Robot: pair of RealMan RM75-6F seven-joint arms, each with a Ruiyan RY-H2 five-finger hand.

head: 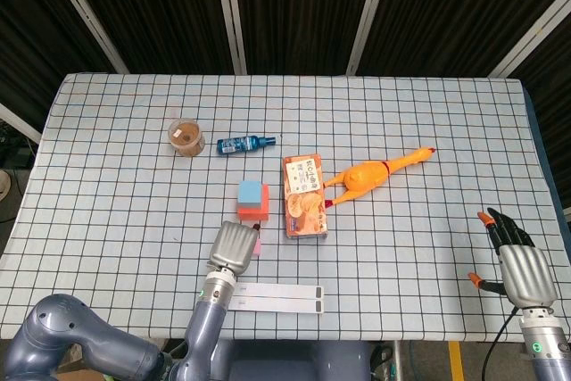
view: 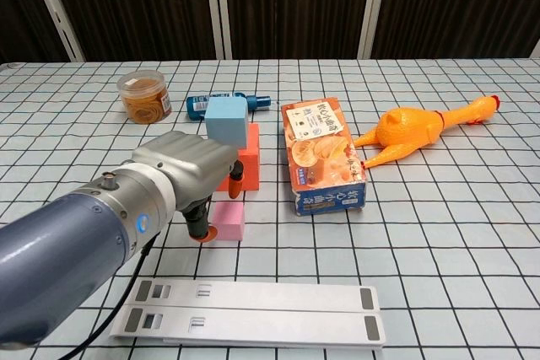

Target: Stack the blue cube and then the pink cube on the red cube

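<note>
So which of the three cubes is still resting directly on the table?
The pink cube, beside the left hand. The blue cube already sits on the red cube, which also rests on the table, but as the base.

The snack box (view: 322, 156) carries print too small to read.

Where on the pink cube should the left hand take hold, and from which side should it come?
Take the pink cube by its two side faces, coming down from above. It lies flat on the table, close in front of the red cube that already carries the blue cube, so a front-to-back grip would likely crowd the stack. The left hand is low beside it.
</note>
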